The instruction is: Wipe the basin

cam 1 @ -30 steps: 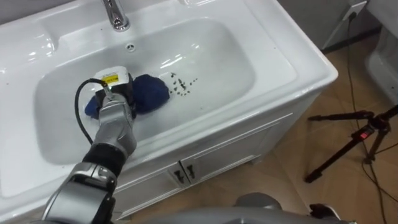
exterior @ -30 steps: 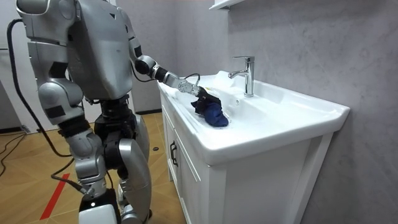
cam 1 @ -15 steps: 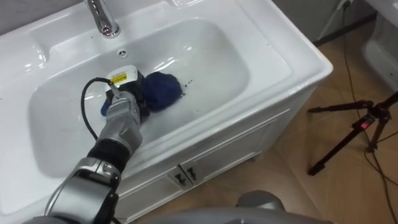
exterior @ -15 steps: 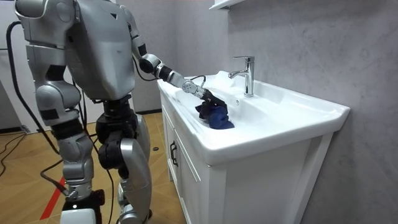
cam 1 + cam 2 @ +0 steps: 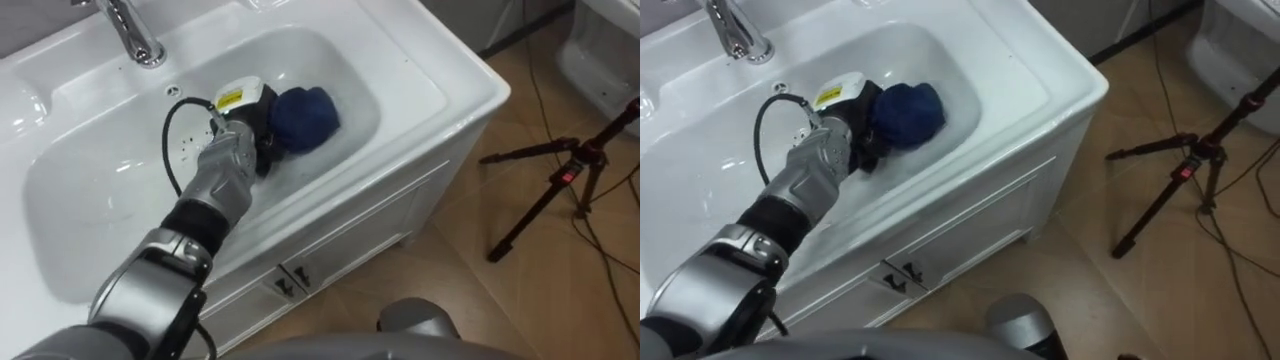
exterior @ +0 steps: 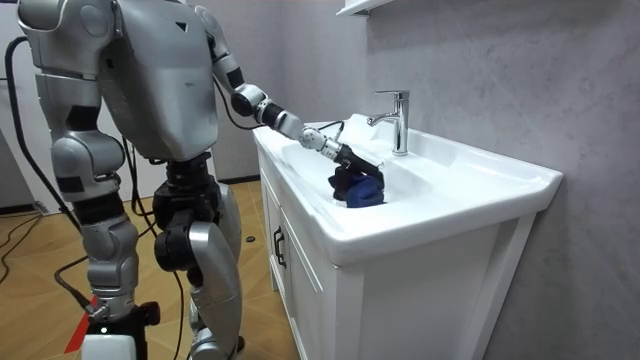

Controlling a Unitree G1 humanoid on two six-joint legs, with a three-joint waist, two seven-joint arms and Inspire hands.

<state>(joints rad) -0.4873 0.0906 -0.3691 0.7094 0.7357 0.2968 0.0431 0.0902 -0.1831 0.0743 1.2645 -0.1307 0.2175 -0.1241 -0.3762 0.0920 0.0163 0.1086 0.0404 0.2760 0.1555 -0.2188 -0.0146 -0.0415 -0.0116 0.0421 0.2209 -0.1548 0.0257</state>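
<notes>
Basin wipe: left hand at cloth

White basin (image 5: 430, 75) on white cabinet (image 5: 340, 235); faucet (image 5: 130, 35) at 11 o'clock; blue cloth (image 5: 303, 115) bunched in the bowl toward 1 o'clock; left hand (image 5: 248, 135) touches its 9 o'clock side, fingers hidden against the cloth, grip cannot be told; right hand (image 6: 118, 312) hangs by the leg, fingers unreadable; wood floor (image 5: 470, 300), black tripod (image 5: 555, 185) at 3 o'clock; grey wall (image 6: 500, 70).

My two eyes sit in my head and look down, close over the white basin (image 5: 430, 75), one eye just beside the other. The room camera stands farther off at my side and sees most of my body. All three see the basin and the tap (image 6: 399, 120).
</notes>
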